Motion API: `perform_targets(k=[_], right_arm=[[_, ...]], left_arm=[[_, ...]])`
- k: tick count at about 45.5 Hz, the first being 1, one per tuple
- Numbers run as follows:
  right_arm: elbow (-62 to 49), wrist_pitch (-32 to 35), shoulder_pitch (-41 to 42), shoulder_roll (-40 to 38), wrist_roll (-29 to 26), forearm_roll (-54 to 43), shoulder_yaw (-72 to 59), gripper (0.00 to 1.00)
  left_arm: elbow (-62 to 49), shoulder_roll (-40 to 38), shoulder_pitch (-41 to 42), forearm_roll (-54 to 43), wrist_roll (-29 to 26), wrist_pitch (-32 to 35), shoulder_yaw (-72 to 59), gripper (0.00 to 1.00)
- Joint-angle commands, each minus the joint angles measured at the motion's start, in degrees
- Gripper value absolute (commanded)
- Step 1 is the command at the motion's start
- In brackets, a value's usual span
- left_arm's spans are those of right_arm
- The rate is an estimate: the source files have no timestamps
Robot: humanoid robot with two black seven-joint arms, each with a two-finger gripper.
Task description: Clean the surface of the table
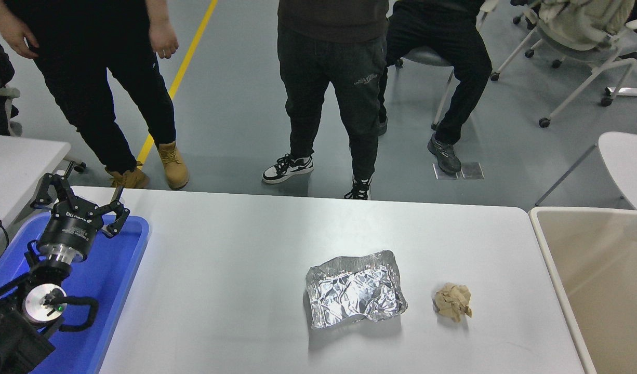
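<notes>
Crumpled foil (355, 289) and a tan wad (453, 302) lay on the table (235, 270); at eight o'clock, left gripper (79, 208) hung spread, seemingly empty.

The table surface (235, 259), white and glossy, is seen bearing a crumpled sheet of foil (355, 290) near its middle, a tan paper wad (453, 302) just beside the foil, and a blue tray (113, 270) at its left edge

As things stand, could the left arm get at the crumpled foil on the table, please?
Probably not easily: the left gripper is parked open over the blue tray, far across the table surface from the foil, though nothing lies between them.
</notes>
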Motion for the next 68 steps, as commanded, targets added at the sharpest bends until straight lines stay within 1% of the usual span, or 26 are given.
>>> perform_targets(k=[1,8,16,40,41,44,46,53,55,57,58,64,68], right_arm=[[-1.7,-1.7,-3.7,4.1,-4.9,0.2,0.1,0.0],[-1.7,-3.2,-6.4,7.0,-5.6,0.2,0.1,0.0],[-1.7,-3.6,-9.7,7.6,-5.6,0.3,0.1,0.0],[-1.4,-4.7,-10.2,7.6,-5.5,0.7,0.3,0.0],[-1.4,-4.8,-10.1,7.6,-5.5,0.7,0.4,0.03],[-1.0,-5.8,-10.1,7.6,-5.5,0.7,1.1,0.19],[-0.8,-6.0,-10.1,7.5,-5.5,0.7,2.0,0.32],[-0.7,-6.1,-9.7,7.2,-5.4,0.7,6.0,0.74],[-0.7,-6.1,-9.4,7.0,-5.4,0.7,7.3,0.84],[-0.7,-6.0,-9.3,6.8,-5.4,0.7,8.7,0.9],[-0.7,-6.0,-8.7,6.6,-5.4,0.7,9.9,0.97],[-0.7,-5.4,-6.0,5.9,-5.5,0.7,12.9,0.98],[-0.7,-5.2,-3.6,3.6,-5.5,0.7,15.3,0.98]], left_arm=[[0.0,0.0,0.0,0.0,0.0,0.0,0.0,1.0],[0.0,0.0,0.0,0.0,0.0,0.0,0.0,1.0],[0.0,0.0,0.0,0.0,0.0,0.0,0.0,1.0],[0.0,0.0,0.0,0.0,0.0,0.0,0.0,1.0],[0.0,0.0,0.0,0.0,0.0,0.0,0.0,1.0],[0.0,0.0,0.0,0.0,0.0,0.0,0.0,1.0],[0.0,0.0,0.0,0.0,0.0,0.0,0.0,1.0],[0.0,0.0,0.0,0.0,0.0,0.0,0.0,1.0],[0.0,0.0,0.0,0.0,0.0,0.0,0.0,1.0],[0.0,0.0,0.0,0.0,0.0,0.0,0.0,1.0],[0.0,0.0,0.0,0.0,0.0,0.0,0.0,1.0],[0.0,0.0,0.0,0.0,0.0,0.0,0.0,1.0],[0.0,0.0,0.0,0.0,0.0,0.0,0.0,1.0]])
